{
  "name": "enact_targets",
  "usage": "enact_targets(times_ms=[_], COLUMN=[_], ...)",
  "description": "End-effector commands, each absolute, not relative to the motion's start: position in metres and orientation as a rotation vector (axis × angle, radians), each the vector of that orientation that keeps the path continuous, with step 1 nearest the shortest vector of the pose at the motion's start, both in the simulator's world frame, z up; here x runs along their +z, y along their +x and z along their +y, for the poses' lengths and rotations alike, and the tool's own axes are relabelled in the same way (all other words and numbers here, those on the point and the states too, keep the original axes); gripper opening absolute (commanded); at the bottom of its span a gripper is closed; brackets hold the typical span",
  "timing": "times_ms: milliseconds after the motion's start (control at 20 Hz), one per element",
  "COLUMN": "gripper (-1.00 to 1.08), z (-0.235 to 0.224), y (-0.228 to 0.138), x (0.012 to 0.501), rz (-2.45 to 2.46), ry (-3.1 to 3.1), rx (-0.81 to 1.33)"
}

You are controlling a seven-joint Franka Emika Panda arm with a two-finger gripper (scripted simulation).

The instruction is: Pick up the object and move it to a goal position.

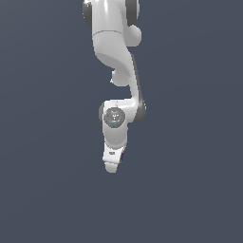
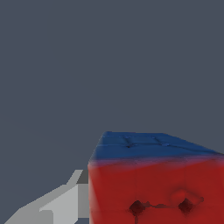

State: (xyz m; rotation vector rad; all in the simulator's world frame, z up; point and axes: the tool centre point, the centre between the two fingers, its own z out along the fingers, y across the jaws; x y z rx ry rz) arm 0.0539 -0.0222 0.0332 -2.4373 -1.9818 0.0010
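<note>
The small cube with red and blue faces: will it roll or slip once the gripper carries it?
The small cube with red and blue faces has flat faces and sharp edges, so it probably won't roll. It looks rigid, likely clamping without squashing. Being tiny beside the white gripper, it may twist if held off-centre; the actual contact is hidden.

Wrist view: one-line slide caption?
Close-up of the cube, blue face above red dotted face, beside a pale gripper finger against plain grey.

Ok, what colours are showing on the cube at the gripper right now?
The cube shows a red face with dark dots and a blue face, clearest in the wrist view.
</note>
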Motion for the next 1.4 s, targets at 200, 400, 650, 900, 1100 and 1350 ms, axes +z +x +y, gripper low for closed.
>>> enact_targets(times_ms=[200,400,650,900,1100,1350], gripper=[-1.0,-1.0,-1.0,-1.0,-1.0,-1.0], z=[-0.026,-0.032,-0.045,-0.064,-0.081,-0.104], y=[0.05,0.043,0.028,0.007,-0.012,-0.036], x=[0.04,0.052,0.075,0.11,0.142,0.184], rz=[-1.982,-1.982,-1.982,-1.983,-1.983,-1.983], ry=[-2.437,-2.438,-2.438,-2.438,-2.438,-2.438], rx=[0.0,0.001,0.002,0.003,0.003,0.003])
